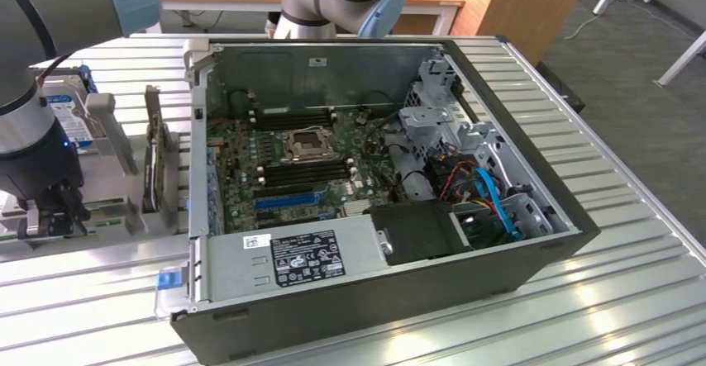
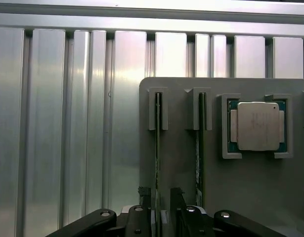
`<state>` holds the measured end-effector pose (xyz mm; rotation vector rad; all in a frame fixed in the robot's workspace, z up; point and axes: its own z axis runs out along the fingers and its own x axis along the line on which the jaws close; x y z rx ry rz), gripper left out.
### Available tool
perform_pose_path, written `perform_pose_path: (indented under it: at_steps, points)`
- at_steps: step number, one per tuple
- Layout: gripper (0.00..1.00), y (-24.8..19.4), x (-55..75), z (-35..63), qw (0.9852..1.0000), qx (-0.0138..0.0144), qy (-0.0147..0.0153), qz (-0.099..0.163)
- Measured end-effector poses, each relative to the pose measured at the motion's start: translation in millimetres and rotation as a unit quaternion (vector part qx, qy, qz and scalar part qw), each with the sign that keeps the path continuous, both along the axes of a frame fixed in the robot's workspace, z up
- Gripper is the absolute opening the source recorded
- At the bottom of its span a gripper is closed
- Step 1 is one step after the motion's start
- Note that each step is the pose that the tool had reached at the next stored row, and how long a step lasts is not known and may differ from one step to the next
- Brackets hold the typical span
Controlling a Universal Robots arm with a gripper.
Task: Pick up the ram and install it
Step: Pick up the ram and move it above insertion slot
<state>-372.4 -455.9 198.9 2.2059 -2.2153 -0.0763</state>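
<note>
hovering low over the grey holder (image 2: pixel 250 197), the gripper (image 2: pixel 160 192) is seen with its fingers spread, one on each side of the ram (image 2: pixel 157 143), which stands on its thin edge in a slot of the holder. no contact with the stick can be made out, and nothing is pinched. a second stick (image 2: pixel 201 143) is held in the neighbouring slot, just beside it, and a processor (image 2: pixel 257 126) is seated in a nest further along. in the exterior view the holder is set on the ribbed table (image 1: pixel 617 300) to the exterior view's left of the open computer case (image 1: pixel 530 275), well apart from the black memory slots (image 1: pixel 293 163) inside. the step in hand is judged to be the pick-up, at the point of lining up for the grasp; installation has not been begun. the grasp is judged to call for the fingers to be kept centred across the thin board, so that both flat faces are met together and the neighbouring stick is left undisturbed.
</note>
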Motion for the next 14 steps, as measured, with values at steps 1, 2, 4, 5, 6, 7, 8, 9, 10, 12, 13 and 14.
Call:
perform_pose_path:
  at_steps: [1, 2, 4, 5, 6, 7, 8, 9, 10, 12, 13, 14]
  points:
    - [0.29, 0.0, 0.4, 0.0, 1.0, 0.0, 0.0, 0.0]
    - [0.29, 0.0, 0.5, 0.0, 1.0, 0.0, 0.0, 0.0]
    - [0.29, -0.2, 0.6, 0.1, 1.0, 0.0, -0.0001, 0.0]
    - [0.29, -0.2, 0.6, 0.1, 1.0, 0.0, 0.0, 0.0]
    - [0.29, -0.1, 0.6, 0.2, 1.0, 0.0, 0.0, 0.0]
    - [0.29, -0.2, 0.6, 0.6, 1.0, -0.0001, 0.0001, 0.0]
    - [0.29, -0.2, 0.6, 1.0, 1.0, -0.0001, 0.0001, 0.0]
    - [0.29, -0.2, 0.6, 1.5, 1.0, -0.0001, 0.0001, 0.0]
    - [0.29, -0.2, 0.6, 2.0, 1.0, 0.0, 0.0, 0.0]
    - [0.29, -0.1, 0.7, 2.4, 1.0, 0.0001, -0.0001, 0.0]
    - [0.29, -0.1, 0.6, 2.5, 1.0, 0.0001, -0.0001, 0.0]
    - [0.29, -0.2, 0.6, 2.7, 1.0, 0.0, 0.0, 0.0]
